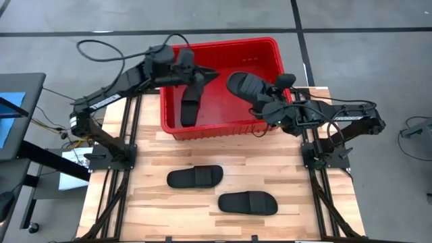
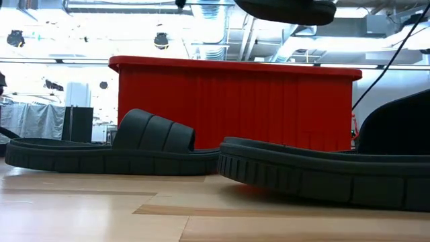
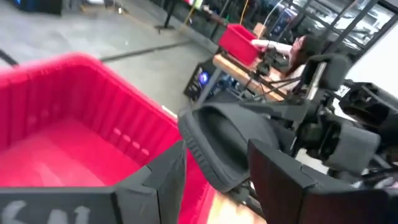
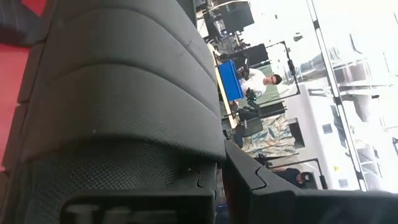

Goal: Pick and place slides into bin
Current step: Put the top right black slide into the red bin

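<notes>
The red bin stands at the table's far middle. One black slide lies inside it, toward its left wall. My left gripper hovers open over the bin's left part, above that slide, with nothing between its fingers. My right gripper is shut on a second slide, which hangs over the bin's right part and also shows in the left wrist view. Two more slides lie sole-down on the table's near half. My right gripper holds the slide by its ribbed strap, pinched between the two fingers. The fingers come roughly level from the table's right side. The slide is lifted clear above the bin's right part and sits tilted.
The bin's thick rim faces the near side. Bare wooden table lies around the two near slides, which fill the low view in front of the bin. People and benches show in the room beyond.
</notes>
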Robot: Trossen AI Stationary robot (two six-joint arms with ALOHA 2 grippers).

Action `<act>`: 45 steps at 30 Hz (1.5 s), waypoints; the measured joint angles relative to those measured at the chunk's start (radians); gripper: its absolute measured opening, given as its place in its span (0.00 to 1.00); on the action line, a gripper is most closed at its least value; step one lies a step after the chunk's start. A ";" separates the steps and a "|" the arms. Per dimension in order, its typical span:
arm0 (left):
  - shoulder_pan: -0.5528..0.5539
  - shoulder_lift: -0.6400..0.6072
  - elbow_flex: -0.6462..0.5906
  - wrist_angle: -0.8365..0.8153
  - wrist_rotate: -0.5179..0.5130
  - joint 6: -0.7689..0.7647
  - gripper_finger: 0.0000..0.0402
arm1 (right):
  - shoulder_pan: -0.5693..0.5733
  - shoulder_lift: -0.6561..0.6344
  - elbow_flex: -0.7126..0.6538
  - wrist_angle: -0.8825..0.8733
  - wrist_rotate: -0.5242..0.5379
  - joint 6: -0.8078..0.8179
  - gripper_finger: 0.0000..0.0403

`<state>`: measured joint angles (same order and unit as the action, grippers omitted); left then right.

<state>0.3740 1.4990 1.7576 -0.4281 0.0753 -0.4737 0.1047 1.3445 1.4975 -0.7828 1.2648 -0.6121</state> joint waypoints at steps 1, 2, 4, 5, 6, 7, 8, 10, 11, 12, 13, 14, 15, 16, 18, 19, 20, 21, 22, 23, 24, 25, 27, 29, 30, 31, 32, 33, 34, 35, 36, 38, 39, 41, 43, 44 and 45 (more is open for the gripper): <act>0.004 0.011 0.000 0.003 0.006 -0.009 0.40 | 0.000 0.000 0.000 0.000 0.000 -0.002 0.00; 0.006 0.019 0.000 0.009 0.011 -0.018 0.40 | 0.000 0.000 0.000 0.000 0.000 -0.004 0.00; 0.012 0.034 0.000 0.023 0.036 -0.041 0.40 | 0.000 0.000 0.000 0.001 0.000 -0.019 0.00; 0.017 0.041 0.000 0.038 0.054 -0.057 0.40 | 0.000 0.000 0.000 0.004 0.000 -0.025 0.00; 0.020 0.044 0.000 0.050 0.070 -0.072 0.40 | 0.000 0.000 0.000 0.006 -0.002 -0.025 0.00; 0.025 0.048 0.000 0.051 0.083 -0.084 0.40 | 0.000 0.000 0.000 0.006 -0.003 -0.025 0.00; 0.026 0.055 0.000 0.067 0.087 -0.090 0.40 | 0.000 0.000 0.000 0.006 -0.003 -0.025 0.00; 0.028 0.060 -0.001 0.076 0.100 -0.109 0.40 | 0.000 0.000 0.000 0.006 -0.003 -0.026 0.00; 0.029 0.060 -0.002 0.078 0.102 -0.113 0.40 | 0.000 0.000 0.000 0.006 -0.003 -0.026 0.00; 0.029 0.060 -0.002 0.084 0.102 -0.113 0.40 | 0.000 0.000 0.000 0.006 -0.003 -0.026 0.00; 0.029 0.059 -0.002 0.088 0.102 -0.113 0.40 | 0.000 0.000 0.000 0.006 -0.003 -0.026 0.00; 0.029 0.059 -0.002 0.084 0.103 -0.113 0.40 | 0.000 0.000 0.000 0.006 -0.003 -0.026 0.00; 0.028 0.058 -0.002 0.077 0.103 -0.116 0.40 | 0.000 0.000 0.000 0.006 -0.003 -0.026 0.00; 0.028 0.059 -0.002 0.067 0.103 -0.122 0.40 | 0.000 0.000 0.000 0.006 -0.003 -0.026 0.00; 0.028 0.059 -0.002 0.056 0.101 -0.140 0.40 | 0.000 0.000 0.000 0.006 -0.002 -0.028 0.00; 0.028 0.059 -0.002 0.050 0.096 -0.151 0.40 | 0.000 0.000 0.000 0.006 -0.002 -0.028 0.00; 0.028 0.059 -0.002 0.041 0.091 -0.161 0.40 | 0.000 0.000 0.000 0.006 -0.002 -0.028 0.00; 0.028 0.059 -0.002 0.030 0.082 -0.167 0.40 | 0.000 0.000 0.000 0.006 -0.001 -0.028 0.00; 0.028 0.059 -0.002 0.018 0.072 -0.172 0.40 | 0.000 0.000 0.000 0.005 -0.001 -0.028 0.00; 0.028 0.059 -0.002 0.010 0.065 -0.178 0.40 | 0.000 0.000 0.000 0.005 -0.001 -0.028 0.00; 0.028 0.059 -0.002 0.009 0.060 -0.186 0.40 | 0.000 0.000 0.000 0.005 -0.001 -0.033 0.00; 0.028 0.059 -0.002 0.010 0.056 -0.201 0.40 | 0.000 0.000 0.000 0.006 0.000 -0.041 0.00; 0.028 0.059 -0.002 0.011 0.041 -0.242 0.40 | 0.000 0.000 0.000 0.006 0.000 -0.049 0.00; 0.028 0.059 -0.002 0.012 0.035 -0.277 0.40 | 0.000 0.000 0.000 0.006 0.000 -0.051 0.00; 0.028 0.059 -0.002 0.014 0.032 -0.296 0.40 | 0.000 0.000 0.000 0.006 0.000 -0.051 0.00; 0.028 0.059 -0.002 0.017 0.032 -0.318 0.40 | 0.000 0.000 0.000 0.006 0.000 -0.051 0.00; 0.028 0.059 -0.002 0.018 0.031 -0.338 0.40 | 0.000 0.000 0.000 0.006 0.000 -0.051 0.00; 0.027 0.060 -0.002 0.017 0.031 -0.353 0.40 | 0.000 0.000 0.000 0.006 0.000 -0.051 0.00; 0.024 0.066 -0.001 0.021 0.029 -0.364 0.40 | 0.000 0.000 0.000 0.006 0.000 -0.051 0.00; 0.021 0.072 -0.001 0.029 0.029 -0.374 0.40 | 0.000 0.000 0.000 0.006 0.000 -0.051 0.00; 0.019 0.076 -0.001 0.026 0.034 -0.387 0.40 | 0.000 0.000 0.000 0.006 0.000 -0.051 0.00; 0.010 0.088 -0.002 0.017 0.043 -0.412 0.40 | 0.000 0.000 0.000 0.006 0.000 -0.051 0.00; 0.000 0.098 0.001 0.037 0.045 -0.418 0.40 | 0.000 0.000 0.000 0.006 0.000 -0.051 0.00; -0.004 0.108 -0.002 0.020 0.059 -0.420 0.40 | 0.003 0.000 0.000 0.006 0.000 -0.051 0.00; -0.005 0.117 -0.003 0.027 0.056 -0.421 0.40 | 0.006 0.000 0.000 0.006 0.001 -0.051 0.00; -0.004 0.119 -0.002 0.036 0.051 -0.421 0.40 | 0.006 0.000 0.000 0.006 0.000 -0.052 0.00; -0.003 0.120 -0.002 0.039 0.054 -0.422 0.40 | 0.007 0.000 0.000 0.006 0.000 -0.052 0.00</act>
<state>0.3711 1.6193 1.7557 -0.3888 0.1292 -0.8959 0.1115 1.3449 1.4975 -0.7773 1.2651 -0.6640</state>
